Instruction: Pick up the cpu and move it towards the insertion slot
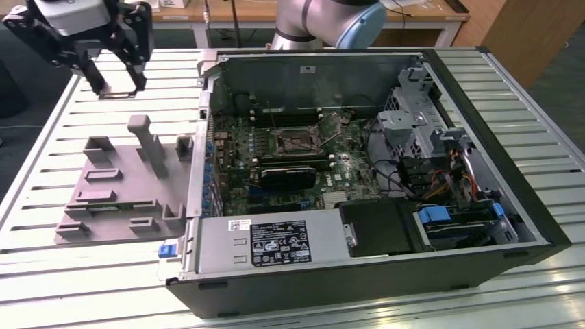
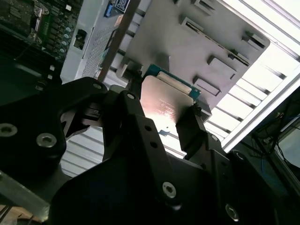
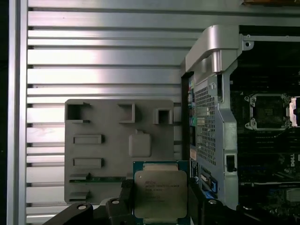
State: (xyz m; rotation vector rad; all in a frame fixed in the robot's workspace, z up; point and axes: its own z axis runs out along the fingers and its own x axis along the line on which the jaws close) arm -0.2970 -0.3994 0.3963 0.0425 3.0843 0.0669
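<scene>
Exterior view: the gripper (image 1: 116, 88) hangs high at the far left, well apart from the one insertion slot (image 1: 294, 139) inside the open case (image 1: 512, 205). Second wrist view: jaws closed on the single cpu (image 2: 166, 105), edge-held; it could slip. First wrist view: one cpu (image 3: 160, 193) over one grey fixture (image 3: 117, 140).

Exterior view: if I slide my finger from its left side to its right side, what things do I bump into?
Gripper holding the cpu → gray parts tray → open computer case wall → insertion slot on the motherboard → silver drive cage → blue-tabbed drive bays.
</scene>
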